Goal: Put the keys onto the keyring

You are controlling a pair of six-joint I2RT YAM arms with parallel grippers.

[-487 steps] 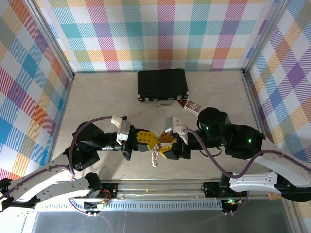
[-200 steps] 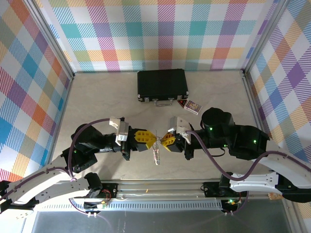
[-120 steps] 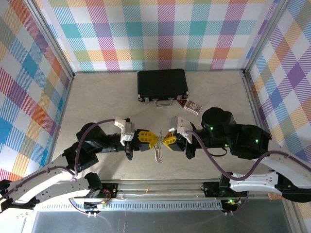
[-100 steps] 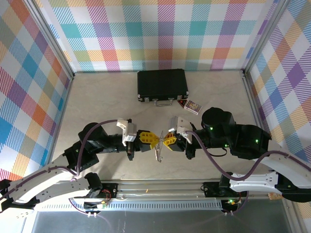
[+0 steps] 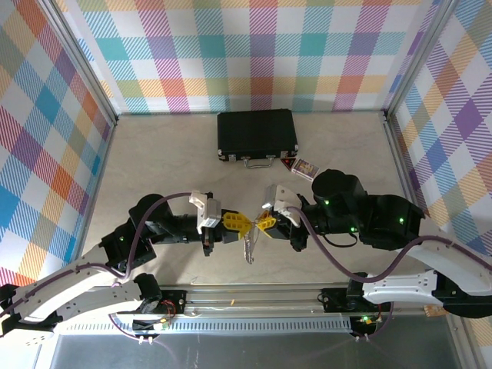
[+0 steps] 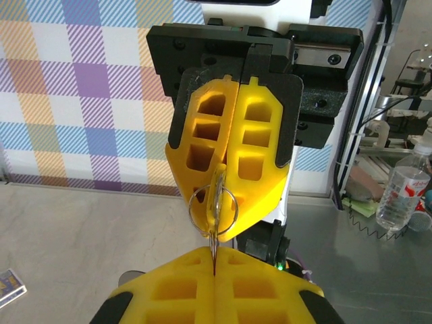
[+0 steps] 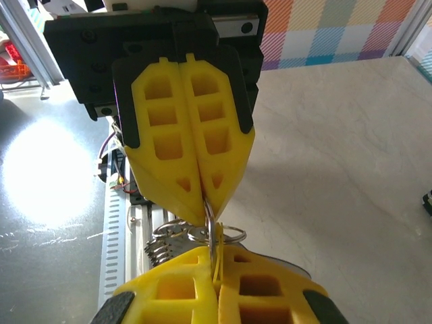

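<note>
Both claws nose to nose over the table, key pinched between them

Left gripper (image 5: 237,223) is clamped tight, yellow fingers pressed flat together with no gap. As far as I can tell from the left wrist cam, it's nipping the thin silver blade end of the key (image 6: 219,196). The key sits edge-on right where the two sets of fingertips meet. A loop of the keyring (image 5: 247,247) circles it there, and the rest dangles floppy just below, above the table (image 5: 154,161). Right gripper (image 5: 264,224) is squeezed closed too, with a yellow sliver of the key's head caught in its seam. Well behind them sits the black case (image 5: 257,132), closed, with a small printed card box (image 5: 304,168) just off its right front corner.
</note>
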